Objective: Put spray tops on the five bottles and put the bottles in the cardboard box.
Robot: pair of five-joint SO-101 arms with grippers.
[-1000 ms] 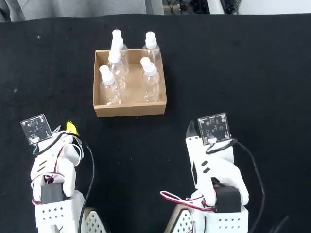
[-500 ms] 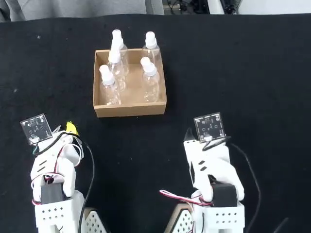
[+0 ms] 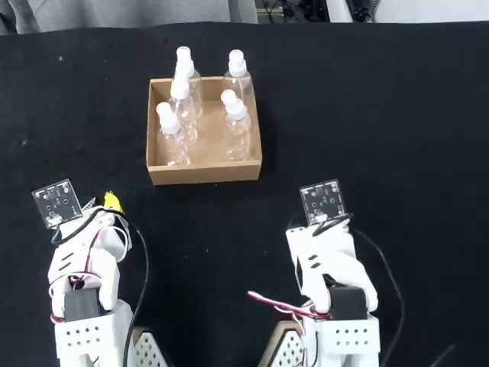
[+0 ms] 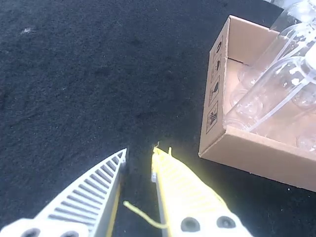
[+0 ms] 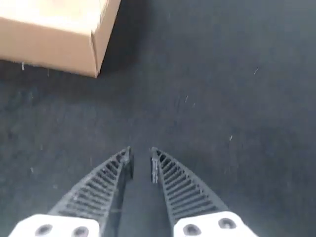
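The five capped bottles (image 3: 238,130) stand upright inside the cardboard box (image 3: 202,173), likely light, slick, easily dented plastic best pinched gently at the neck, while the left gripper (image 4: 138,156) and right gripper (image 5: 141,154) sit empty, barely parted.

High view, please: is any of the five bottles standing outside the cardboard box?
No, all five bottles stand inside the cardboard box, each wearing a white spray top.

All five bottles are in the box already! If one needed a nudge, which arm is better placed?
Probably left. The left end effector sits nearer the cardboard box, with the bottles close ahead in its wrist view. The right end effector hangs farther back, facing the box's corner.
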